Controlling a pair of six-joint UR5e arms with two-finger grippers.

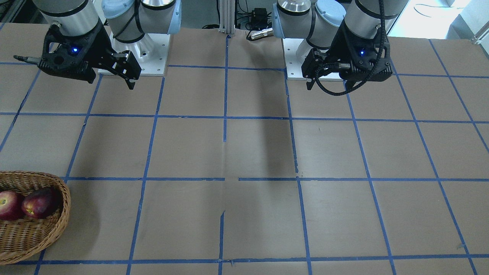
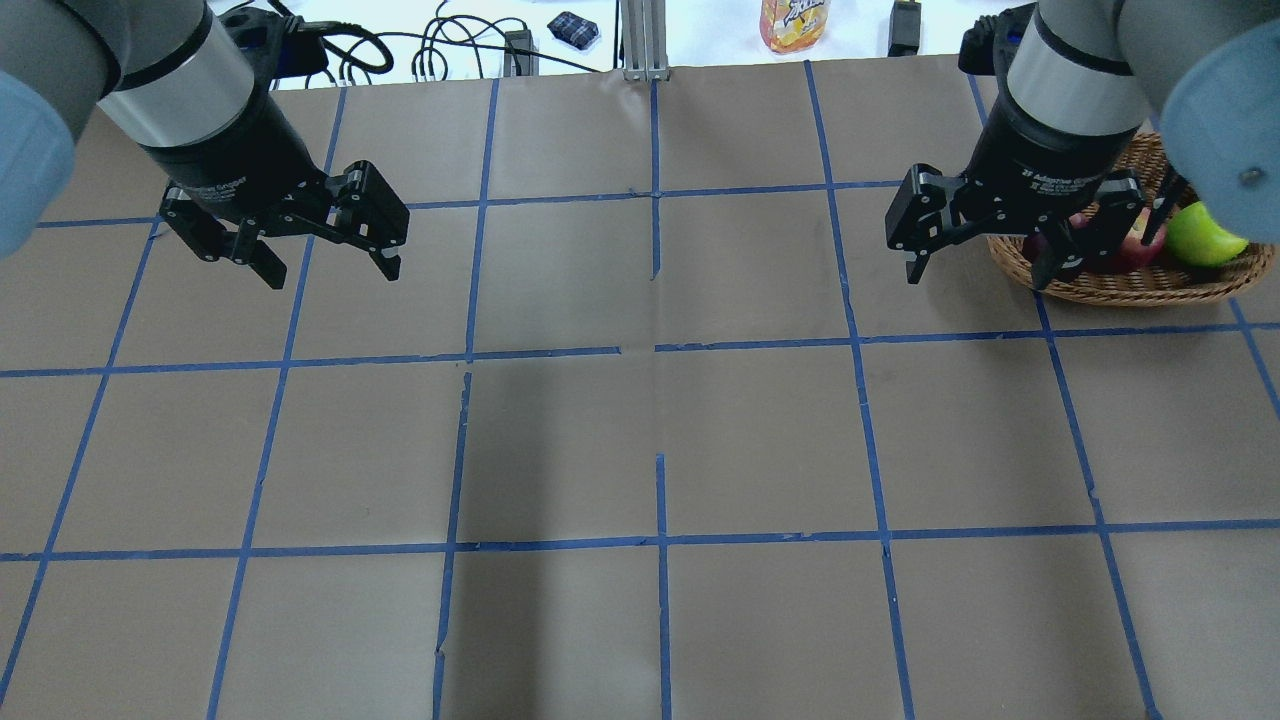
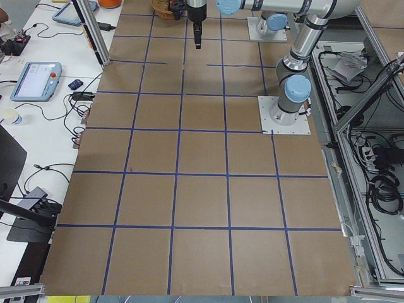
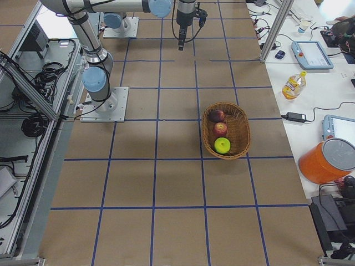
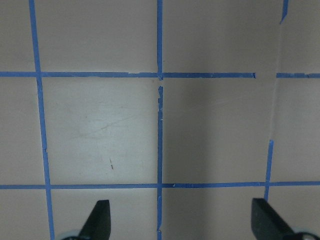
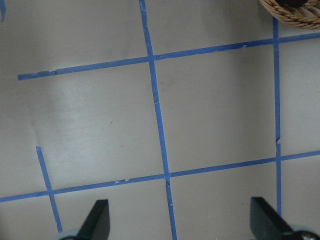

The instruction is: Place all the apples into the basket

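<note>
The wicker basket [image 4: 238, 130] stands on the table's right side, and its rim also shows in the overhead view [image 2: 1130, 292]. All three apples lie in it: the lime-green apple [image 4: 222, 145], the red apple [image 4: 221, 128] and the maroon apple [image 4: 217, 115]. In the front-facing view the red apple [image 1: 9, 204] and the maroon apple [image 1: 40, 202] show. My right gripper [image 2: 977, 278] is open and empty, hovering just left of the basket. My left gripper [image 2: 332, 275] is open and empty, above the table's left side. Both wrist views show only bare table between spread fingertips.
The table is brown paper with a blue tape grid. Both arm bases [image 1: 133, 57] are bolted at the robot's edge. An aluminium post [image 2: 645, 40], cables and an orange bottle [image 2: 795, 20] stand beyond the far edge. A side bench holds an orange jug [image 4: 327, 160].
</note>
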